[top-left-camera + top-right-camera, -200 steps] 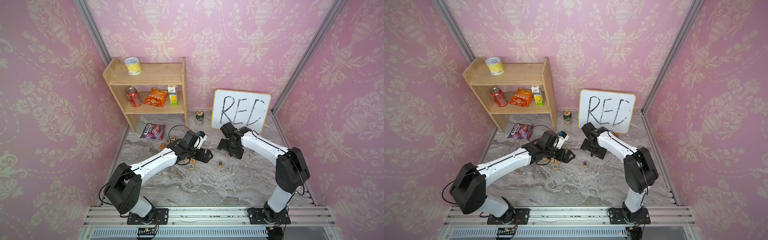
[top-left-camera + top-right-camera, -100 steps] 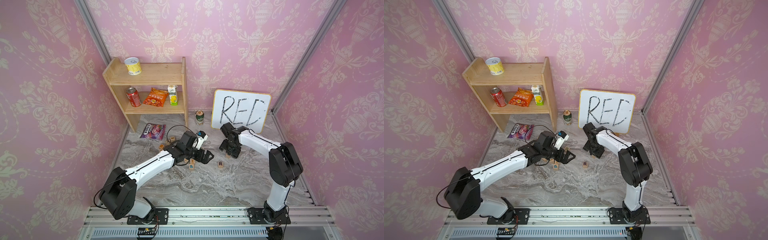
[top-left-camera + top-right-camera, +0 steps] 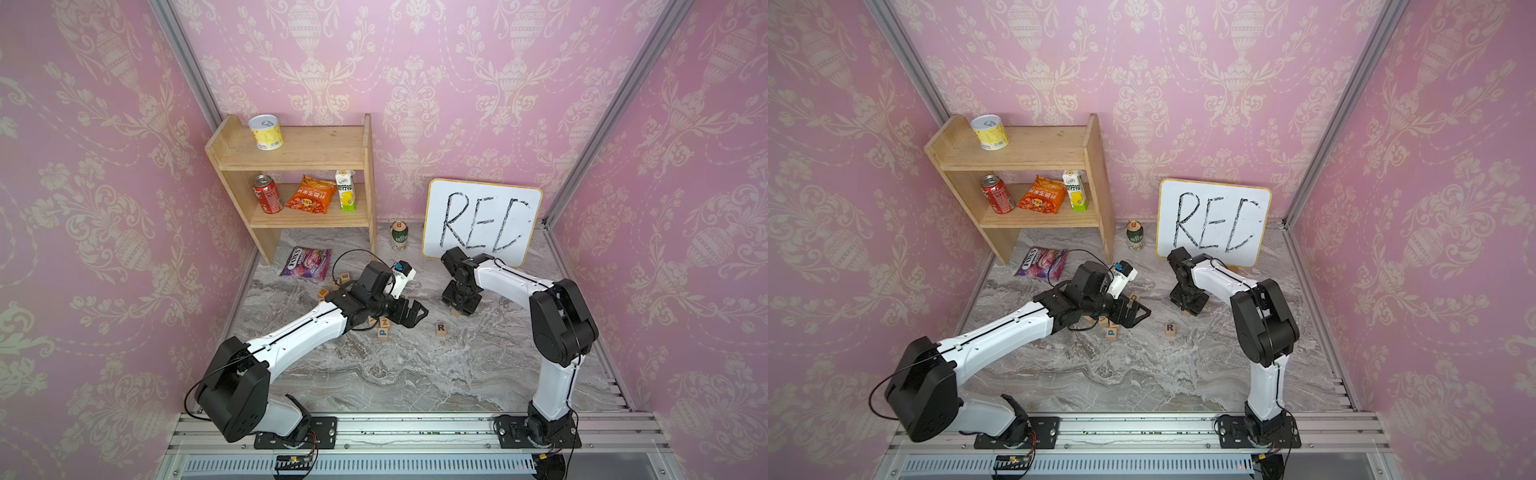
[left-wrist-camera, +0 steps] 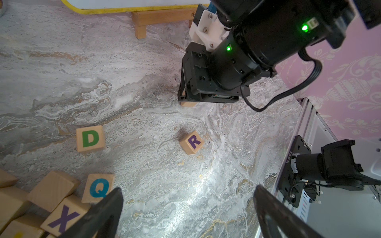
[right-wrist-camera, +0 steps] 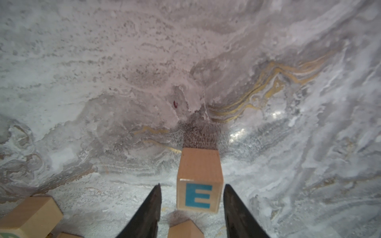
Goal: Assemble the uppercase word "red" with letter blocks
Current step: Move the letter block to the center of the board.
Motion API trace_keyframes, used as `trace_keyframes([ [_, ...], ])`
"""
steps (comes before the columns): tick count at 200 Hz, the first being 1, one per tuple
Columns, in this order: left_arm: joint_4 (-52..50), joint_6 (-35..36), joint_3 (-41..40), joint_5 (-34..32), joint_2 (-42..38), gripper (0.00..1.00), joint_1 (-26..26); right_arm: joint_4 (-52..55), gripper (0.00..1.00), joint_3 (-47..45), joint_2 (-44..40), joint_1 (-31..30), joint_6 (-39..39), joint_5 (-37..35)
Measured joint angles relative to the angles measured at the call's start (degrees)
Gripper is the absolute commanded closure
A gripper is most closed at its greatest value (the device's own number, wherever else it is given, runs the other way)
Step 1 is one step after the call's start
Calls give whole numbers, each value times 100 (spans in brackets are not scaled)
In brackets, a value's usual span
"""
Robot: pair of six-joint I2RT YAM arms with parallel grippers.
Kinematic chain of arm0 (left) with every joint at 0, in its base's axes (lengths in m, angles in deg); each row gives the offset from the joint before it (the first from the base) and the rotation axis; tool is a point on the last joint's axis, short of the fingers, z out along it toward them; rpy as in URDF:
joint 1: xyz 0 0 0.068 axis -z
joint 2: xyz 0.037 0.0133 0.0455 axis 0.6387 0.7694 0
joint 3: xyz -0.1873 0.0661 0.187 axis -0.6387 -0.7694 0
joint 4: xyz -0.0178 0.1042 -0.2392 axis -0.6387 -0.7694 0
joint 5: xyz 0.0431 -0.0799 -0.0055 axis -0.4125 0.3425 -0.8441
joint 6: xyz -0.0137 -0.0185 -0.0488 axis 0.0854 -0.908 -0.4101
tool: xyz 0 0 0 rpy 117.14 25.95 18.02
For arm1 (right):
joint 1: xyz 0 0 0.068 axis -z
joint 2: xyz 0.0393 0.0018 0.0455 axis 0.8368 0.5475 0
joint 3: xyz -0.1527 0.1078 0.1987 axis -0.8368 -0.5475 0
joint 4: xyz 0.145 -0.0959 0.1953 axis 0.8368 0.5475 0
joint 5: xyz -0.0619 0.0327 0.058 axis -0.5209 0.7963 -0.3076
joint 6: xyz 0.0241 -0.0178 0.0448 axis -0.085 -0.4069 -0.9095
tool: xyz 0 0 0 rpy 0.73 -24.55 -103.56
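While my right fingers (image 5: 148, 210) straddle the E block (image 5: 199, 193), one side gapped, I centre before clamping; R block (image 3: 441, 328) lies at its seven o'clock; left fingers (image 4: 103, 214) stand wide apart.

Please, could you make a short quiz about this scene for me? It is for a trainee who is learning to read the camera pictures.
1. True or false: the left gripper holds the D block.
2. Which block stands between the jaws of the right gripper? A) R block B) E block C) Q block
3. How many items are on the lower board of the wooden shelf?

Key
1. False: it is open and empty, and the D block lies on the table.
2. B.
3. Three: a red can, an orange snack bag and a carton.
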Motion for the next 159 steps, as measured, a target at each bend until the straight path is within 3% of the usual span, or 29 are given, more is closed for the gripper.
trace_keyframes([
  [37,-7,0,0,24,0,1,0,-61,71,-61,0,83,68,9],
  [66,-39,4,2,28,0,1,0,-107,89,-87,-13,114,160,50],
  [159,-306,48,90,46,0,1,0,-260,93,-369,-225,120,717,103],
])
